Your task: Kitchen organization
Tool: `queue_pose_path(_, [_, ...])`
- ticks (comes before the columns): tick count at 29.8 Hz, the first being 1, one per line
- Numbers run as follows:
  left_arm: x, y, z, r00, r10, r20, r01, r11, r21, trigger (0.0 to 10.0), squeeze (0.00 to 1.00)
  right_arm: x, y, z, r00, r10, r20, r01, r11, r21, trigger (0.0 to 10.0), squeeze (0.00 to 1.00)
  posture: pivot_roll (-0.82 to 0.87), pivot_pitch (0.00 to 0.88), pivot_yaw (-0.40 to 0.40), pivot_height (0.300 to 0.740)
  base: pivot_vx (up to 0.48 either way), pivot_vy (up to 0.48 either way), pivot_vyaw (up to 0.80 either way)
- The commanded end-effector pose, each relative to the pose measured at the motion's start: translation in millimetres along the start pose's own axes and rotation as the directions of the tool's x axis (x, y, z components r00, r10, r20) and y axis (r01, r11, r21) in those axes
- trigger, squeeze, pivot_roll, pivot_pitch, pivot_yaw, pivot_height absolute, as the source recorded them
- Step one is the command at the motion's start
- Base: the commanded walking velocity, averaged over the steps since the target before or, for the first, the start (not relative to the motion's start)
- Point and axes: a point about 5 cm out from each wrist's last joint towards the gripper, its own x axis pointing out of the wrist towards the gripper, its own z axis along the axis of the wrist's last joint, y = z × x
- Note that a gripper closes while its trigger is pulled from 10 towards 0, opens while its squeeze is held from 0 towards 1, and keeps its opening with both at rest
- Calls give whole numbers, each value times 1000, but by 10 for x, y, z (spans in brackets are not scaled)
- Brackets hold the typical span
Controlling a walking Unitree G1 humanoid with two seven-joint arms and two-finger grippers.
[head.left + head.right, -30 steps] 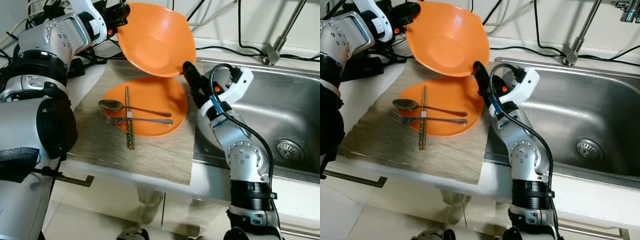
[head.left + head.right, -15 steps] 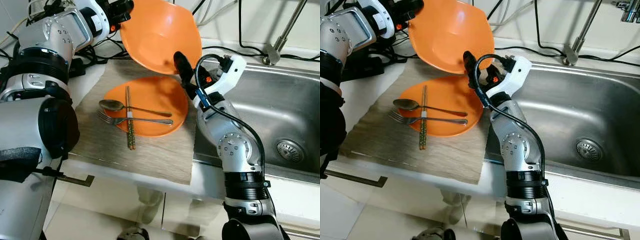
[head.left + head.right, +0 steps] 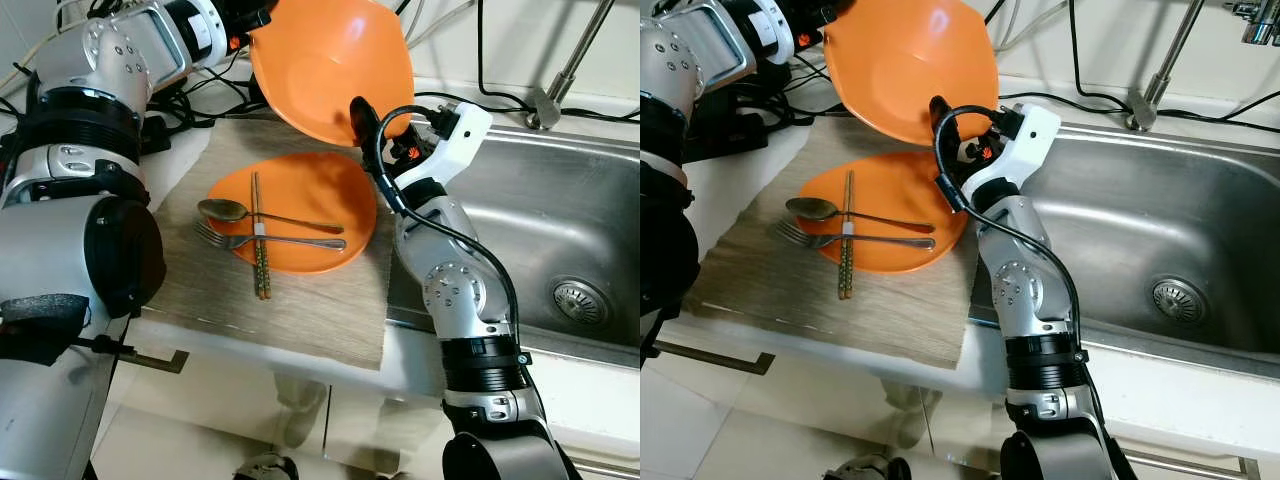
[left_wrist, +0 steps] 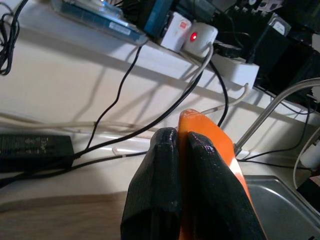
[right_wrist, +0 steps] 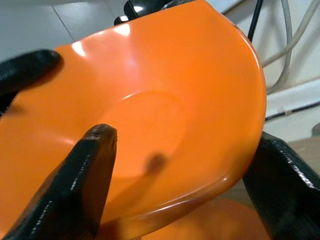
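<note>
Above the counter mat (image 3: 300, 310), left end effector (image 4: 181, 145) pinches bowl (image 3: 330, 65) rim.

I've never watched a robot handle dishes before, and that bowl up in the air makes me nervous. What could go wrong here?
The left gripper pinches the orange bowl only by its rim, tilted in mid-air, so it might slip. The right gripper has its jaws open around the bowl's lower edge; a poorly timed handover could drop it. Directly below, the orange plate carries a spoon, a fork and chopsticks, which a falling bowl could scatter.
</note>
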Motion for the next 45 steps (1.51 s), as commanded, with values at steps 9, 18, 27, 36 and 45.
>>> queue_pose_path(9, [-10,-154,202,996,-65,68,64,998,19,0,0,27,-30,-33,999,-46,13,47,995,-87,0,0,-8,9,64,740,0,0,0])
queue_pose_path(18, [-13,-141,163,997,-61,57,60,998,20,0,0,33,-92,-48,995,-95,20,96,995,-24,0,0,-6,5,63,740,0,0,0])
queue_pose_path(27, [-11,-95,72,998,-43,34,42,999,27,0,0,16,-108,-49,995,-99,25,100,993,-56,0,0,-11,8,60,740,0,0,0])
queue_pose_path(36, [0,-78,30,999,-36,25,35,999,33,0,0,2,-127,-52,994,-104,21,105,993,-60,0,0,-16,11,61,740,0,0,0])
queue_pose_path(45, [-5,-37,10,1000,-11,25,10,999,45,0,0,7,-144,-45,994,-109,23,110,992,-55,0,0,-15,9,60,740,0,0,0])
